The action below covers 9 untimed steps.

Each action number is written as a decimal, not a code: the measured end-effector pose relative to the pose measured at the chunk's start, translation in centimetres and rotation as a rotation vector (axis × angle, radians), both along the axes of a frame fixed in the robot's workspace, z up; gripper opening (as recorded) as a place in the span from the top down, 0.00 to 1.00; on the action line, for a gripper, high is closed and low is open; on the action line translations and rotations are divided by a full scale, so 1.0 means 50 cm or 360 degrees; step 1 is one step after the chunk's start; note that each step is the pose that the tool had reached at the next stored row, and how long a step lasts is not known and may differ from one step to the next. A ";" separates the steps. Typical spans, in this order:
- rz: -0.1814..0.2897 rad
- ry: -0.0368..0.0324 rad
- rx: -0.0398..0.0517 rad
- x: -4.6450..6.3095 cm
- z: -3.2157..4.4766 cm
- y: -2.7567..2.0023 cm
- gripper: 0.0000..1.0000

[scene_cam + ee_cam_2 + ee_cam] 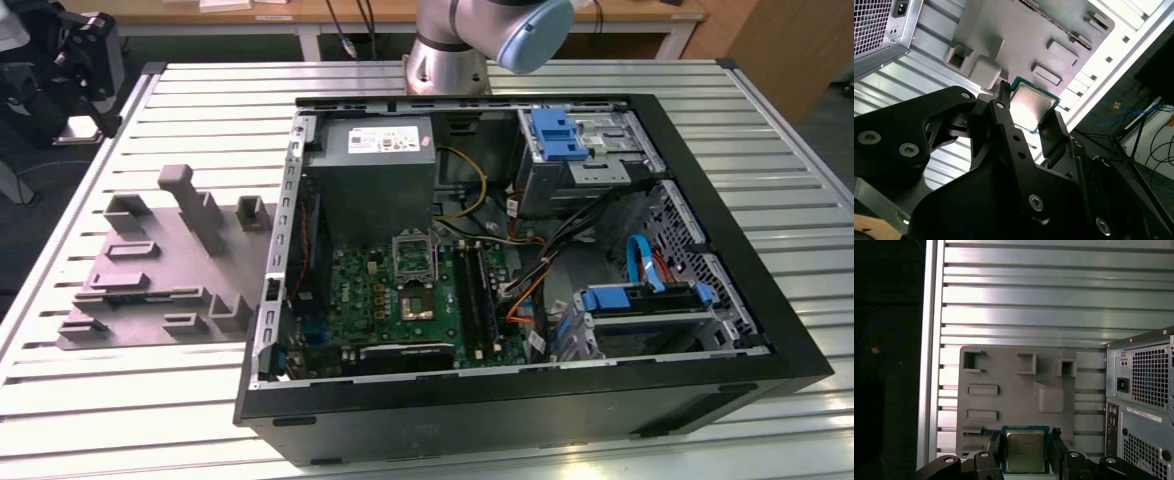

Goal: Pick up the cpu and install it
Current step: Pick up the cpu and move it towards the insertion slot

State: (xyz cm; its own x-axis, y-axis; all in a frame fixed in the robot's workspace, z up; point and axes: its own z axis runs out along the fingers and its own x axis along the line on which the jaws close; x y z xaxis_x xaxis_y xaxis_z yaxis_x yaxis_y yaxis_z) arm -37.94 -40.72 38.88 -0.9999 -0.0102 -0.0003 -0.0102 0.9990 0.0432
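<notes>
The cpu (1025, 451) is a small square chip with a silvery metal top and a green rim. In both wrist views it sits between the two black fingers of my gripper (1026, 449), which is shut on its edges. It hangs high above the grey holder plate (1014, 395). The second wrist view shows the cpu (1032, 104) gripped by the fingers (1002, 107) of the gripper (1029, 114) over the same plate (1019, 35). In the exterior view the metal-framed socket (415, 255) lies on the green motherboard (387, 300) inside the open computer case (787, 350).
The grey holder plate (160, 270) with raised blocks lies on the slatted table at the exterior view's left of the case. Inside the case are a grey power supply (374, 160), drive cages with blue tabs (558, 135) and loose cables (534, 270). The arm's base (447, 60) stands behind the case.
</notes>
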 end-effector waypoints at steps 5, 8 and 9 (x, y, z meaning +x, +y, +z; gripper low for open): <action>0.0000 0.0000 0.0000 0.003 0.000 0.0000 0.53; 0.0000 0.0000 0.0000 0.005 0.000 0.0000 0.53; 0.0000 0.0000 0.0000 0.006 0.000 0.0000 0.53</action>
